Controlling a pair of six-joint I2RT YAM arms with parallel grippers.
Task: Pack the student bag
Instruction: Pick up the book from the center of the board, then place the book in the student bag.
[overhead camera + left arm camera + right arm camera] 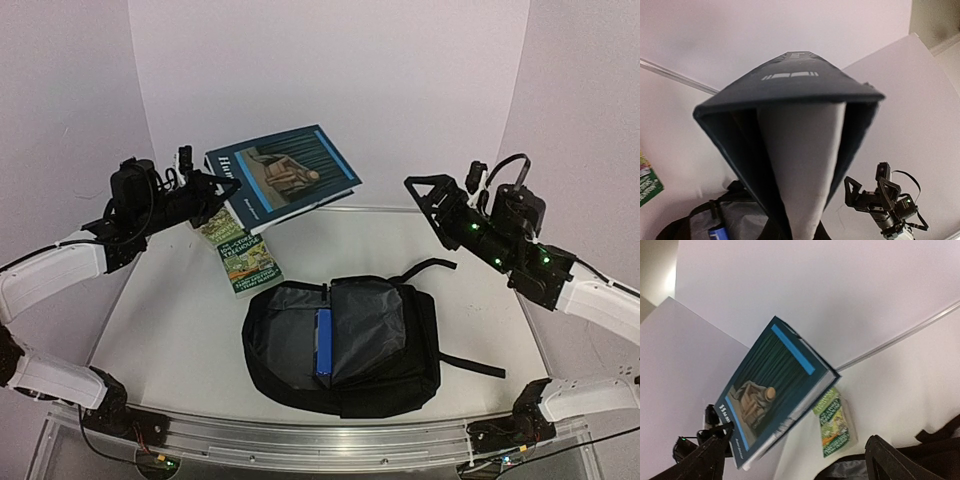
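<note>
Student bag (340, 345) shows whole only overhead; left gripper (211, 186) clamps the book (290, 170), right gripper (428, 200) gapes empty

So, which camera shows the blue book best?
The right wrist view: the blue book appears large, with cover and page edges visible. The top view shows its whole cover, but smaller. The left wrist view shows only its edge, end-on.

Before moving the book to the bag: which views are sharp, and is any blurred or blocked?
Top external: sharp, evenly lit, blue book and student bag both clear. Left wrist: the book crowds the frame, soft up close. Right wrist: slightly soft, its fingers dark silhouettes.
</note>
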